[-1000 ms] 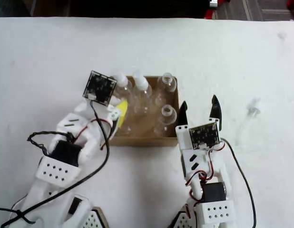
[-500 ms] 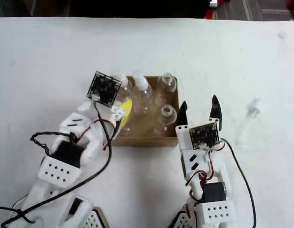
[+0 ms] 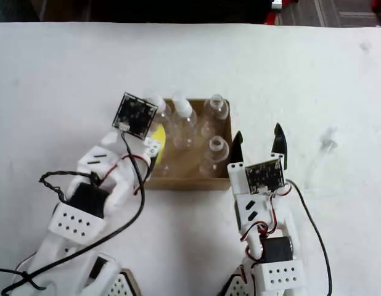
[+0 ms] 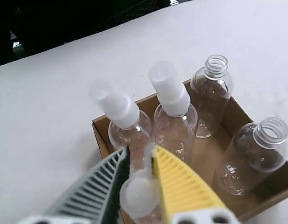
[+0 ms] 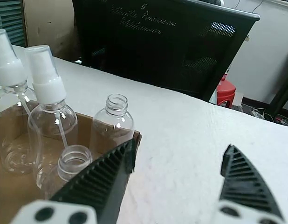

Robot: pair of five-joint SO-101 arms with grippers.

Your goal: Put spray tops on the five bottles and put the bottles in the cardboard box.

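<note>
Left gripper (image 4: pixel 140 153) shifted, ribbed jaws clamping white spray top (image 4: pixel 138 198) | right gripper (image 5: pixel 179 147) wide, empty

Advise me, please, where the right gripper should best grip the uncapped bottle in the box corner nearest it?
Probably by its threaded neck, straight down from above. The uncapped bottle stands upright, the cardboard box wall shields its body, and another open bottle stands close behind. The right gripper, open, sits beside that corner.

The left arm (image 3: pixel 99 165) and right arm (image 3: pixel 278 271) are white with black wires (image 3: pixel 134 206). The left fingers (image 4: pixel 181 186) are yellow and grey, the right fingers (image 5: pixel 99 179) black.
</note>
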